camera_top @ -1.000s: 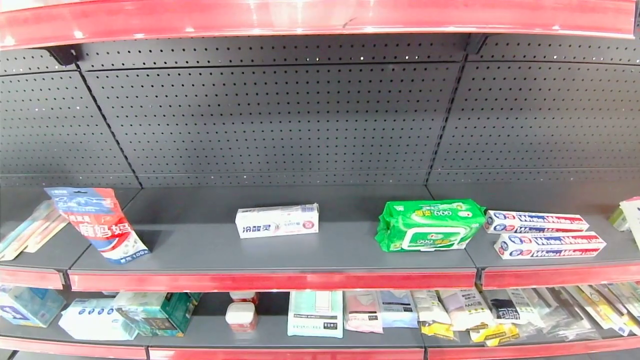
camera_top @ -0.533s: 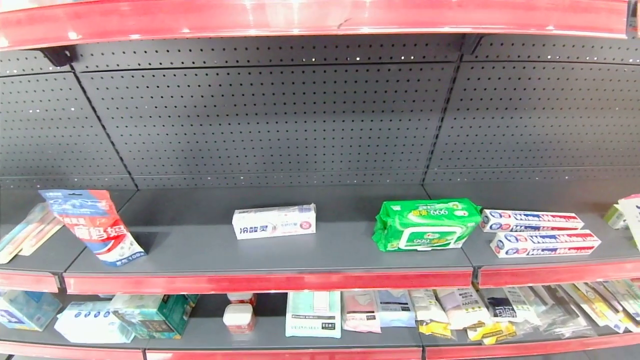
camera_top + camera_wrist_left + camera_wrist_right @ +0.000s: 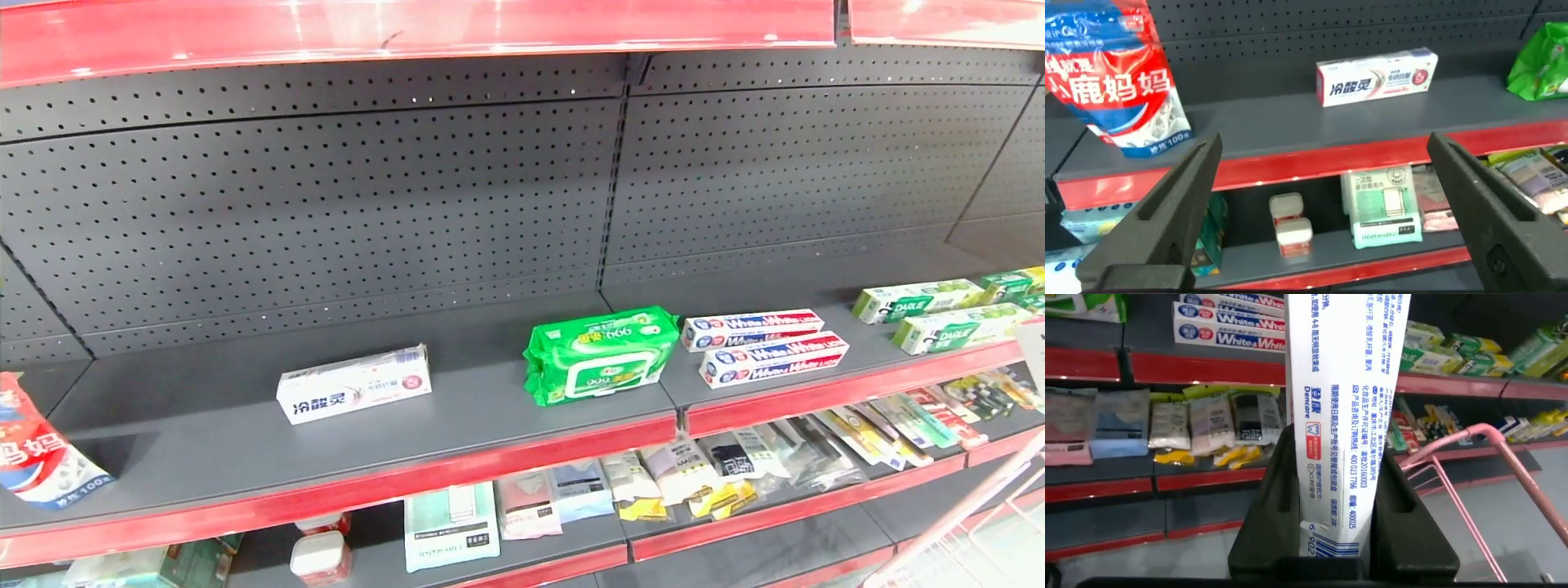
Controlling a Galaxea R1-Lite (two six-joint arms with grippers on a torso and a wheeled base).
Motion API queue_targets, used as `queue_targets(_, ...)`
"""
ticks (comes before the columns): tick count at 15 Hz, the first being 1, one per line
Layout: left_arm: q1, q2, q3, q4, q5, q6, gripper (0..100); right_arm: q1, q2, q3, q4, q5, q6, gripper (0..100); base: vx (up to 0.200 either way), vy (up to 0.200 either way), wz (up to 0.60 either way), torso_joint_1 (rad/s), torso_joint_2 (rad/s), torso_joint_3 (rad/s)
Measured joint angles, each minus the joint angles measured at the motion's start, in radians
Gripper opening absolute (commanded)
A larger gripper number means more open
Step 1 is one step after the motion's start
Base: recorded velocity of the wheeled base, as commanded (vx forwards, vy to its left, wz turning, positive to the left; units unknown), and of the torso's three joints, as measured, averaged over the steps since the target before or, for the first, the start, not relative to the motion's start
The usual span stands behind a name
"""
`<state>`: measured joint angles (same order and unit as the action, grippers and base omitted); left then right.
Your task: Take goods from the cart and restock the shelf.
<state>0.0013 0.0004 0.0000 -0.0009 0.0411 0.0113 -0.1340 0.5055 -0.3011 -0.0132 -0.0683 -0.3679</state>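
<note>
My right gripper [image 3: 1339, 508] is shut on a long white toothpaste box [image 3: 1343, 392] that stands upright between its fingers, in front of the shelf. My left gripper [image 3: 1323, 214] is open and holds nothing, level with the shelf's red front edge [image 3: 1315, 159]. On the grey shelf board [image 3: 204, 441] lie a white toothpaste box [image 3: 353, 394], a green wipes pack [image 3: 602, 355], two white-and-blue toothpaste boxes [image 3: 763, 347] and green toothpaste boxes [image 3: 939, 314]. A red-and-blue pouch [image 3: 41, 457] stands at the far left.
The pink wire cart [image 3: 963, 531] stands at the lower right, and its handle [image 3: 1478, 478] is close to the right gripper. The lower shelf [image 3: 735, 523] carries sachets, packets and small jars. A red-edged shelf [image 3: 408, 33] overhangs from above.
The head camera has swung right, so the shelf goods sit further left in the picture. The green toothpaste boxes and the cart's pink frame have come into view.
</note>
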Motion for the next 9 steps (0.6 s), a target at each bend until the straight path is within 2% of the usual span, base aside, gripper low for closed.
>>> queue_targets(2, 0.0, 0.004, 0.0, -0.001, -0.002, 0.016, 100, 0.005, -0.006, 0.01, -0.004, 0.021, 0.061, 0, 0.0, 0.0, 0.0, 0.0, 0.0, 0.0)
queue_targets(5, -0.003, 0.019, -0.014, 0.0, -0.026, 0.021, 100, 0.036, -0.046, 0.006, -0.007, 0.15, 0.197, 0, 0.0, 0.0, 0.0, 0.0, 0.0, 0.0)
queue_targets(7, -0.003, 0.086, -0.111, -0.007, -0.034, -0.014, 100, 0.044, -0.082, 0.008, -0.007, 0.189, 0.217, 0, 0.0, 0.0, 0.0, 0.0, 0.0, 0.0)
queue_targets(9, 0.0, 0.254, -0.255, -0.021, -0.02, -0.063, 100, 0.044, -0.126, 0.034, -0.005, 0.189, 0.222, 0, 0.0, 0.0, 0.0, 0.0, 0.0, 0.0)
